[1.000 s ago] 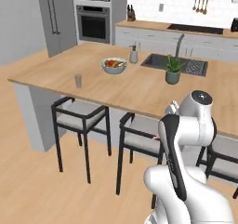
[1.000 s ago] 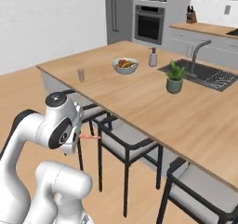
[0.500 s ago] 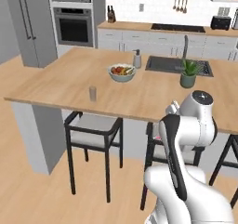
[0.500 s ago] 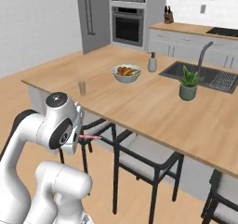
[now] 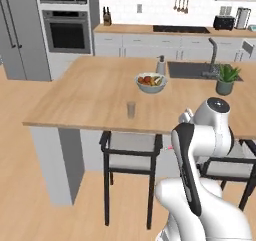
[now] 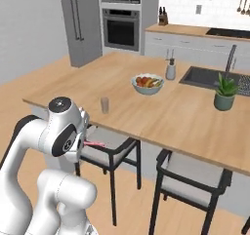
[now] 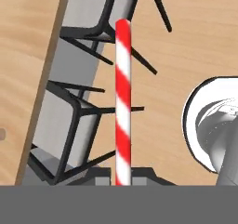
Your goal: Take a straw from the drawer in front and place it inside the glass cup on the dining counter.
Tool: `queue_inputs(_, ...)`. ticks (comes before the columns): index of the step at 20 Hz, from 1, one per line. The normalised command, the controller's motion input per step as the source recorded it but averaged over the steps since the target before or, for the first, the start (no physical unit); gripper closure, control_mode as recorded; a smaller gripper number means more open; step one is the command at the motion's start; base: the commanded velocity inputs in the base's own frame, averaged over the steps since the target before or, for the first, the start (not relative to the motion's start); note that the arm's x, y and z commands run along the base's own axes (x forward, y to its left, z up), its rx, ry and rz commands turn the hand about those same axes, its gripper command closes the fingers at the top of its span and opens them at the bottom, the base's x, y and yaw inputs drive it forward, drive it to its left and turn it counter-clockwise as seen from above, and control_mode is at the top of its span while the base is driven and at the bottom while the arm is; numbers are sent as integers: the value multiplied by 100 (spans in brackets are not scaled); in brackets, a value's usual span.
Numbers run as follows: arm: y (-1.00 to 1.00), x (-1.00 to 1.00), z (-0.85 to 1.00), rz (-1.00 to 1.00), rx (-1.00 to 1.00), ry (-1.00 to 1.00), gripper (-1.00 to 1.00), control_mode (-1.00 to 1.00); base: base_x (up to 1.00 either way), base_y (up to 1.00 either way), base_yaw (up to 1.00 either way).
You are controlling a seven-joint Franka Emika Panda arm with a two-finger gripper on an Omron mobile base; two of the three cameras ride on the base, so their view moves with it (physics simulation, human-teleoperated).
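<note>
The gripper (image 7: pixel 123 181) is clamped on the straw (image 7: pixel 123 97), a red-and-white striped stick that runs straight out from between the two finger tips in the hand view. In the right base view the straw (image 6: pixel 95 144) shows as a short pink sliver poking from the hand, held low beside the island, below the level of its top and over the nearest stool (image 6: pixel 110 148). The cup (image 5: pixel 131 109) stands upright on the island (image 5: pixel 90 97), near the front edge and towards its left corner as the left base view has it. The fruit bowl (image 5: pixel 151 82) sits further back toward the middle of the top, well apart from the cup, with a soap bottle (image 5: pixel 161 65) behind it next to the sink (image 5: pixel 192 70). A potted plant (image 5: pixel 226 79) stands by the sink's right end. The cup has nothing in it.
</note>
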Motion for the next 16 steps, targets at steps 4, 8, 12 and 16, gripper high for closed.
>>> queue_inputs(4,0,0,0,0,0,0,100,100,76,96,-28)
queue_inputs(8,0,0,0,0,0,0,100,100,75,76,-31)
queue_inputs(12,0,0,0,0,0,0,100,100,64,58,-36)
queue_inputs(16,0,0,0,0,0,0,100,100,47,33,-33)
